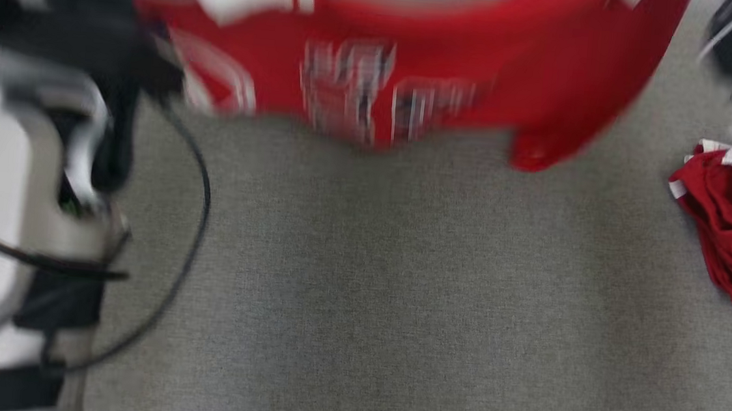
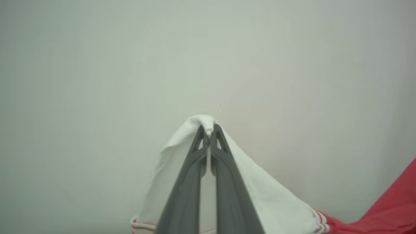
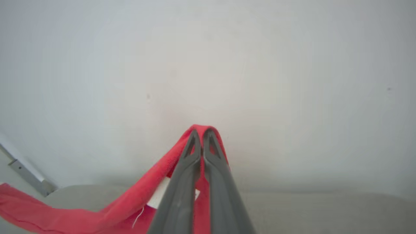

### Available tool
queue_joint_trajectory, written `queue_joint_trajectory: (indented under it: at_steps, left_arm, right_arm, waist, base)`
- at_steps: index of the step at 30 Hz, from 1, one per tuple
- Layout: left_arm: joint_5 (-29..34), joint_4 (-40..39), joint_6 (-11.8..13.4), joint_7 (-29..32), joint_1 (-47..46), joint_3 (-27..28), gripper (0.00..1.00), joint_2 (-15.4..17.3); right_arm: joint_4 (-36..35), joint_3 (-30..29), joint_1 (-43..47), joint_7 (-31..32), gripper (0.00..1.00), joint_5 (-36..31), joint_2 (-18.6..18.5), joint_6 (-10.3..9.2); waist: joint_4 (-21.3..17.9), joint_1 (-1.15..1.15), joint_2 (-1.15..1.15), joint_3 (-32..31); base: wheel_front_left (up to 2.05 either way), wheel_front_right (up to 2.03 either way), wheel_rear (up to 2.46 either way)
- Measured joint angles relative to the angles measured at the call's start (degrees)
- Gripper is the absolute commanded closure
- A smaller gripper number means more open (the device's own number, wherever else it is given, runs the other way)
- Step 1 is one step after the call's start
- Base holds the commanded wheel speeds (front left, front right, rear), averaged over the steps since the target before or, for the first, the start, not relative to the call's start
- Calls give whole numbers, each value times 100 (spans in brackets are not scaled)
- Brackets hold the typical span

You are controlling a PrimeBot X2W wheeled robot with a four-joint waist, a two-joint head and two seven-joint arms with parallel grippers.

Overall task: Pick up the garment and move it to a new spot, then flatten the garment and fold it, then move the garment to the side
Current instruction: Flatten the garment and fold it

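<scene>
The garment (image 1: 417, 59), a red shirt with white sleeves and pale print on its front, hangs spread across the top of the blurred head view, above the grey surface (image 1: 399, 286). In the left wrist view my left gripper (image 2: 209, 130) is shut on a peak of the white sleeve cloth (image 2: 260, 188), with red cloth trailing off to the lower right. My right gripper (image 3: 202, 133) in its own view is shut on a fold of the red cloth (image 3: 130, 201), which droops away to the lower left.
A second red and white garment (image 1: 730, 221) lies crumpled at the right edge of the grey surface. My pale left forearm (image 1: 7, 203) with looping black cables fills the lower left. A pale wall stands behind both grippers, with a metal bracket (image 3: 26, 174) at the left.
</scene>
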Motion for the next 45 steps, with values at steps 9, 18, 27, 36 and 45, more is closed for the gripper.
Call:
queue_joint_trajectory:
  at_steps: [9, 18, 27, 36, 45]
  left_arm:
    - [438, -498, 40, -1049, -1260, -4, 100, -118]
    - [182, 1289, -144, -1161, 849, -230, 100, -15]
    - [45, 1871, -291, -1586, 1053, -241, 100, -132]
    - [-171, 1893, -280, -1752, 2107, -249, 100, -191]
    - [-357, 1848, -192, -1814, 3290, -252, 100, -218]
  right_arm:
    - [-165, -157, -1191, -969, 100, -147, -149, 218]
    - [907, 103, 1357, -937, 100, -51, 16, 368]
    - [1494, -74, 1616, -1216, 100, 169, -10, 620]
    - [1612, -118, 2158, -1411, 100, 213, 16, 715]
    - [1550, -154, 3356, -1478, 100, 248, 85, 661]
  waist:
    - [34, -3, -2, 536]
    - [46, -2, -1, 891]
    - [-30, -3, -1, 593]
    - [-49, -4, -1, 19]
    - [19, -5, -2, -709]
  base:
    - [0, 0, 0]
    - [0, 0, 0]
    - [0, 0, 0]
    - [0, 0, 0]
    - [0, 0, 0]
